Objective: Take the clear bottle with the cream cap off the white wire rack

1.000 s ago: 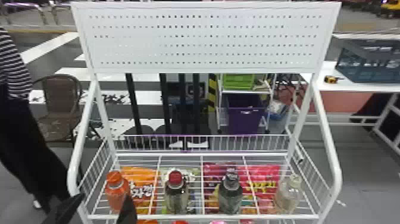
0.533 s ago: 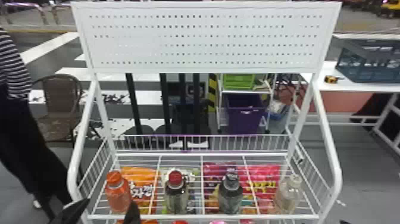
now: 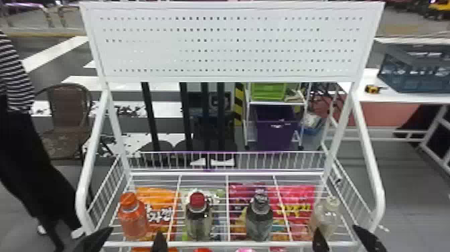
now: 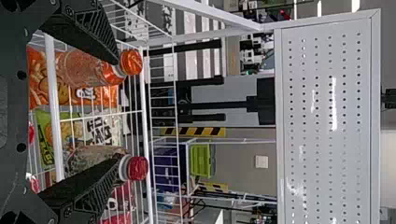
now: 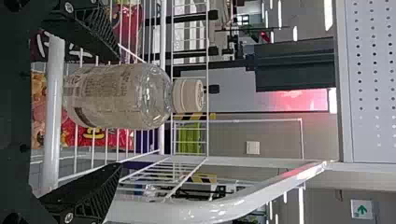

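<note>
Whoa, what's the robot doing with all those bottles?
Its right gripper is open, one finger on each side of the clear bottle with the cream cap, not squeezing it. That bottle stands on the white wire rack. The left gripper is open and empty, near the orange-capped bottle.

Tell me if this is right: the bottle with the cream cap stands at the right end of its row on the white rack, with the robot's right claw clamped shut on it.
Not quite: the right gripper is open, a finger to either side of the bottle, as the right wrist view shows. The rest of it holds.
</note>
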